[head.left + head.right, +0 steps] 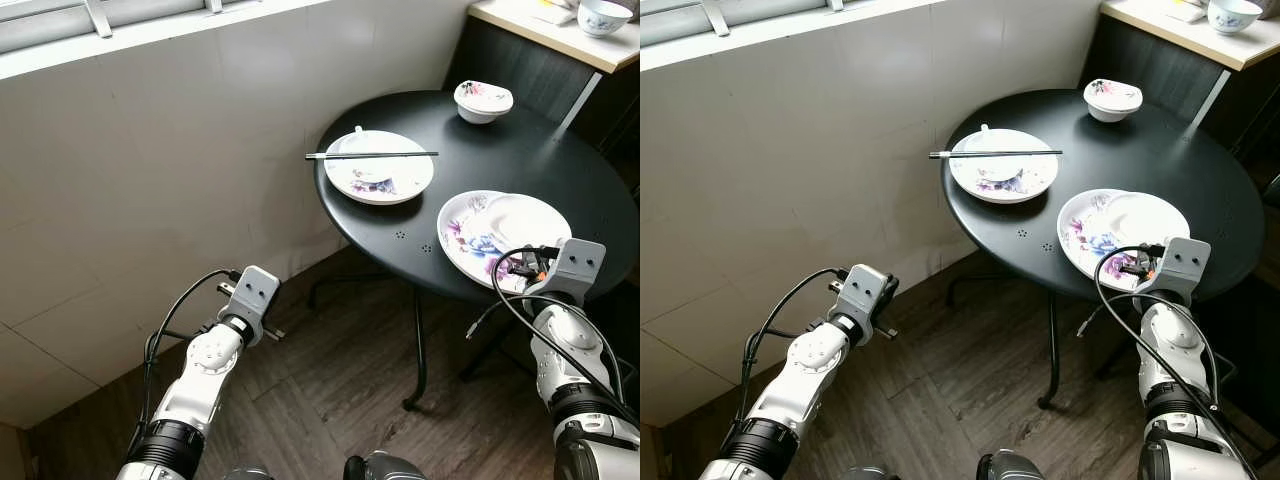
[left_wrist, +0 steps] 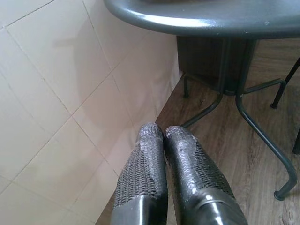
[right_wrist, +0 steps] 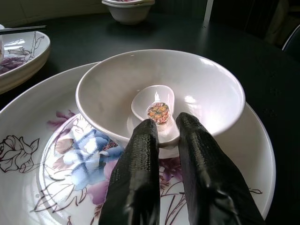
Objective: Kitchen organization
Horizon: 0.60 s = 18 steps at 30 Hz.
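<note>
left claw [image 2: 164, 133] hangs low beside the tiled wall [image 1: 150, 190], over the wood floor [image 1: 340, 390], below and clear of the round black worktop [image 1: 520, 150]; its two textured fingers [image 2: 143, 164] are pressed together with nothing between them

on the worktop's left part sits a flowered plate [image 1: 380, 180] with a pair of chopsticks [image 1: 370, 155] laid flat across its rim, their tips jutting past the plate's left edge; a white spoon rests in that plate, partly under the chopsticks

further back, near the far edge, two small bowls stand stacked, the top one flowered, well apart from the plates

on the near right part lies a large flowered plate [image 3: 37, 187], with a plain white bowl [image 3: 211, 89] sitting on it, off to the plate's far side; inside the bowl lies a small white spoon [image 3: 153, 101] with a spot of orange pattern in its scoop

right claw [image 3: 164, 126] is at the near rim of that white bowl, fingertips [image 3: 145, 136] at the spoon's handle end; the fingers stand close together with a narrow gap, and i cannot tell whether they pinch the handle or the bowl rim

far right corner: a pale counter [image 1: 545, 30] on a dark cabinet carries another patterned bowl [image 1: 605, 15]
</note>
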Tool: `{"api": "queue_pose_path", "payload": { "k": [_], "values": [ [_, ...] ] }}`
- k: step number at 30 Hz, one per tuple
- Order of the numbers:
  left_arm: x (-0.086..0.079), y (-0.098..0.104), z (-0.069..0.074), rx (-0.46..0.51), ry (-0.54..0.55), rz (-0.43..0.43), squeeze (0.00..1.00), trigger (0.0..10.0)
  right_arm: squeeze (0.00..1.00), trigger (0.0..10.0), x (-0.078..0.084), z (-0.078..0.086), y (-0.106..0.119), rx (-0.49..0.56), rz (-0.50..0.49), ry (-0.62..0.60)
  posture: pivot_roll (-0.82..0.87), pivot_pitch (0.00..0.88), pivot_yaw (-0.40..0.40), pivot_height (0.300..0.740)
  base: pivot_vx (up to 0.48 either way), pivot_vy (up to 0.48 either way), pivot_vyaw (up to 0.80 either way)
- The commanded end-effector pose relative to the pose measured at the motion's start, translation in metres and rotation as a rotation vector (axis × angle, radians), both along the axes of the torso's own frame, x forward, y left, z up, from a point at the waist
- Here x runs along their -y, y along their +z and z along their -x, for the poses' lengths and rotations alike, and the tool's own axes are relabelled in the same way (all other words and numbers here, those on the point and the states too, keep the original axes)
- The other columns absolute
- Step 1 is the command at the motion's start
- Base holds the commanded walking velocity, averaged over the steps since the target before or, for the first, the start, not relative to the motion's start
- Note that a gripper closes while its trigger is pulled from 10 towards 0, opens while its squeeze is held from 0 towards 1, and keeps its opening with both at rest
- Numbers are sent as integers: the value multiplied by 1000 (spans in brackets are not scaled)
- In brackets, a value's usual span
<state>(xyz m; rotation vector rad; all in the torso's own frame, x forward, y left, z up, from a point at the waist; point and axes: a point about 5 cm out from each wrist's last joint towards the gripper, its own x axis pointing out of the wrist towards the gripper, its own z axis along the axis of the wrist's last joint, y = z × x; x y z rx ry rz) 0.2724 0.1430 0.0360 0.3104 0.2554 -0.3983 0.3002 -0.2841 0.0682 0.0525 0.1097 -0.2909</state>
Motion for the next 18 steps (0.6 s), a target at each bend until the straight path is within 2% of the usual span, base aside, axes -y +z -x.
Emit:
{"api": "queue_pose_path", "payload": {
  "k": [1,5,6,10,11,13,18],
  "values": [
    [0,1,-1,6,-1,-1,0,10000,0,0,3,0,3,12,19,-9,137,0,-31,740,0,0,0],
    [0,1,-1,5,-1,-1,0,10000,0,0,3,0,3,15,26,-8,137,0,-31,740,0,0,0],
    [0,1,-1,5,-1,-2,0,10000,0,0,1,-1,9,47,85,-2,134,0,-29,740,0,0,0],
    [-1,1,-1,4,-1,-3,0,10000,0,0,-2,-2,17,87,160,4,134,0,-29,740,0,0,0],
    [-1,1,-1,4,0,-4,0,10000,0,0,-10,-5,31,160,243,27,134,0,-28,740,0,0,0],
    [-1,1,-2,4,0,-4,0,10000,0,0,-12,-6,35,181,265,34,134,0,-28,740,0,0,0],
    [-1,0,-2,5,1,-5,0,10000,0,0,-37,-9,55,310,341,104,134,0,-28,740,0,0,0]
  ]
}}
